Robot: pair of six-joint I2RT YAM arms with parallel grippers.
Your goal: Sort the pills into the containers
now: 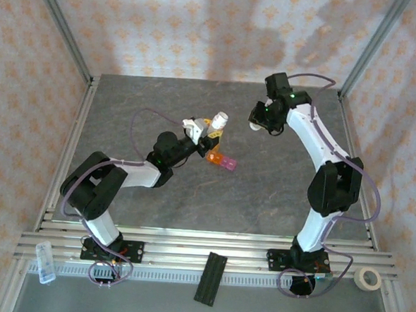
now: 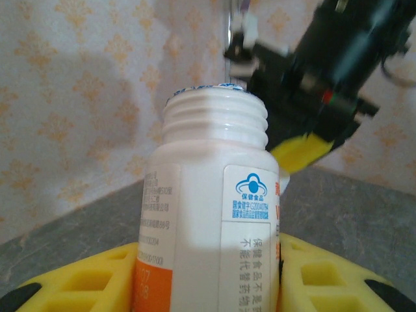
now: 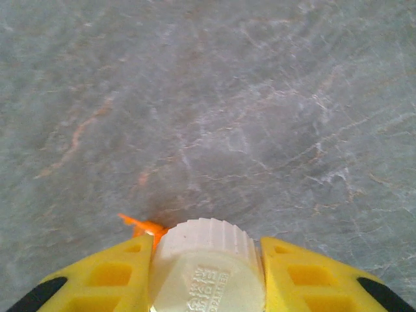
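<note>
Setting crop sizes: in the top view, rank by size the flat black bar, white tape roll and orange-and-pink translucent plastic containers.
1. Flat black bar.
2. White tape roll and orange-and-pink translucent plastic containers: too alike to rank.

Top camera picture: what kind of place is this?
Probably a robot test booth: a grey table with metal rails, patterned walls, a left arm gripping a bottle, a right arm gripping a cap.

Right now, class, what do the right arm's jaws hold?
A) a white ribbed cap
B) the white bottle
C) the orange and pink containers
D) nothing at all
A: in the right wrist view the white ribbed cap sits clamped between the yellow jaws of the right gripper, while the uncapped bottle, its thread bare, is held in the left gripper.
</note>
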